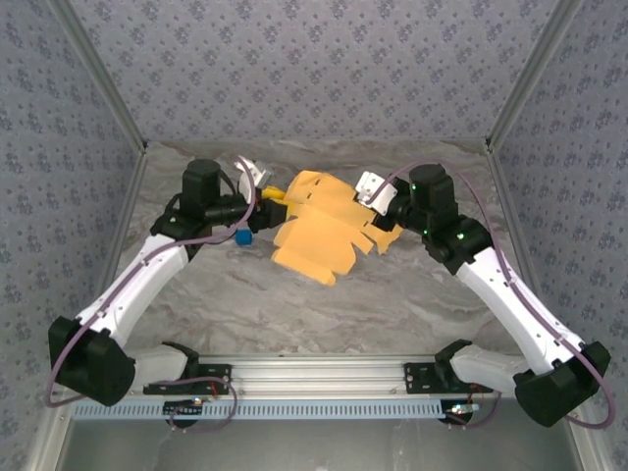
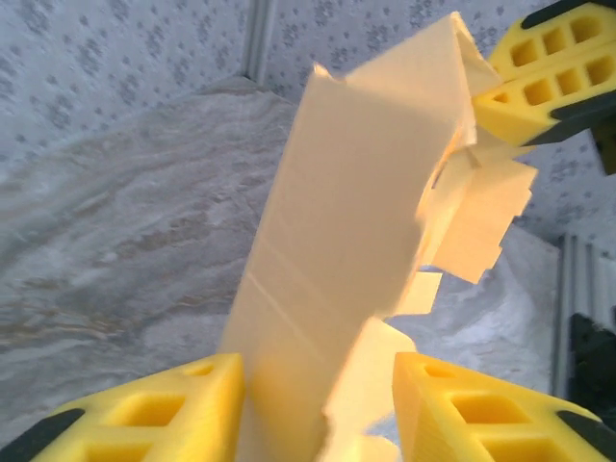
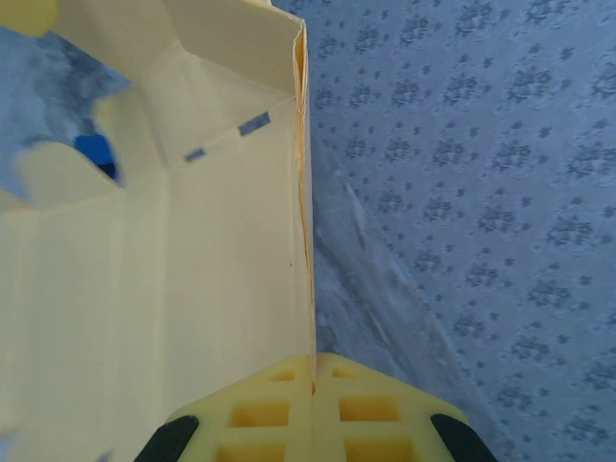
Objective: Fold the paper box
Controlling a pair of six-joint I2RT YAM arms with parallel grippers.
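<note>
Surveying from above, the marbled grey bench (image 1: 392, 304) lies between patterned blue-grey walls (image 1: 324, 69), with a metal rail (image 1: 324, 373) along its near edge.

Left arm (image 1: 147, 275) and right arm (image 1: 510, 285) both rise from that rail and lean inward toward the far middle of the bench.

Paper box (image 1: 319, 231): a yellow-orange cardboard sheet with notched flaps, partly creased and not closed into a box. It sits at the far middle of the bench, between the two arm ends. Its near flaps hang toward the bench surface; whether they touch it cannot be told.

Right pincer (image 3: 313, 371): clenched. Its two yellow fingers meet, and a thin edge of the paper box runs straight into the seam between them. From this wrist view a panel of the sheet stands to the left of the fingers, with a folded corner at the top.

Left pincer (image 2: 318, 371): released. Its fingers (image 2: 144, 414) stand apart at the opposite side of the sheet, and a tall strip of cardboard rises through the gap, close against the left-hand finger and clear of the other. Nothing is clamped here.

Small blue object (image 1: 242, 236): resting on the bench just beside the left arm's end, apart from the sheet. It also shows through a notch in the cardboard from the right wrist.
</note>
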